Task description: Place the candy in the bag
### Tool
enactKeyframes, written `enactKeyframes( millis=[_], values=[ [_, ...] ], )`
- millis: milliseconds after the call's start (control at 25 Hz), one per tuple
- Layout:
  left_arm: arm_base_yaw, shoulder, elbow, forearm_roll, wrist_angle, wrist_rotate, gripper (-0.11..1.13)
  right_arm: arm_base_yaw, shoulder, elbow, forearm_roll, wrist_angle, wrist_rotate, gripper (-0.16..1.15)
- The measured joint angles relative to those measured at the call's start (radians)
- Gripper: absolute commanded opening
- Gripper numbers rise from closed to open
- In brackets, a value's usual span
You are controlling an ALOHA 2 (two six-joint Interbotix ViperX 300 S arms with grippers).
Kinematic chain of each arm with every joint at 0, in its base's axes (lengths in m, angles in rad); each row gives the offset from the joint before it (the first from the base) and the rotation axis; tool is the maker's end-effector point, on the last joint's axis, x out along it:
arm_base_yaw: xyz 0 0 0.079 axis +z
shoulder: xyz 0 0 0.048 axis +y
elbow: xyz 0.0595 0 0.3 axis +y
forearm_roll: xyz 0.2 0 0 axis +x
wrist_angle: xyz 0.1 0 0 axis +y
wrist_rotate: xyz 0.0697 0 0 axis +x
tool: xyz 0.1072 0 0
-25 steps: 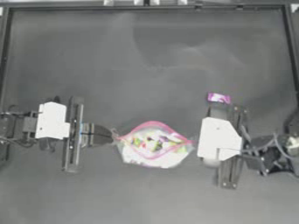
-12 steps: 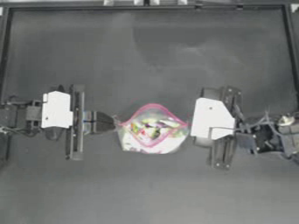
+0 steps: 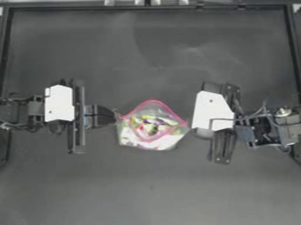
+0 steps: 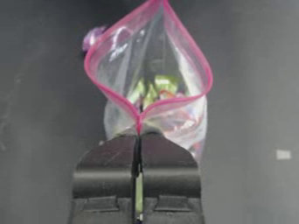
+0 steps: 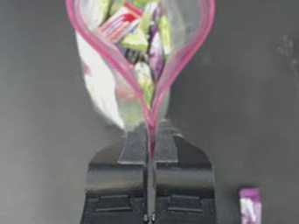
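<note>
Judging by its look, the bag (image 3: pixel 152 125) was a light, limp thing: thin clear plastic that would sag and fold wherever it was not held, with only the pink zip strip along the rim giving any stiffness. That strip seemed the sensible place to grip, and both tools were on it. The left tool (image 4: pixel 139 131) was clenched on the rim at the bag's left end, its jaws pressed tight together with the strip pinched between them. The right tool (image 5: pixel 151 135) was likewise clamped on the opposite end of the rim. Held at both ends this way, the mouth bowed open into a leaf-shaped loop, and the sweets inside sat low in the bag, which rested near the middle of the counter (image 3: pixel 147 57).

Seen from above, the two arms reached in level from opposite sides and faced each other across the bag, wrists low over the counter.

The candy (image 5: pixel 250 204) lay on the counter outside the bag, beside the right tool; it also showed past the bag's far rim in the left wrist view. It looked small, light and slick in its shiny wrapper, so a pinch across its short width would probably hold best. With both tools occupied, one would likely have to let go to fetch it.
</note>
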Motion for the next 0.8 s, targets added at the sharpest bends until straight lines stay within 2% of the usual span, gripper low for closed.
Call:
enactKeyframes(
  millis=[800],
  values=[
    [-0.008, 0.091, 0.006, -0.003, -0.021, -0.012, 0.04, -0.035, 0.054, 0.035, 0.002, -0.106, 0.0, 0.05]
  ],
)
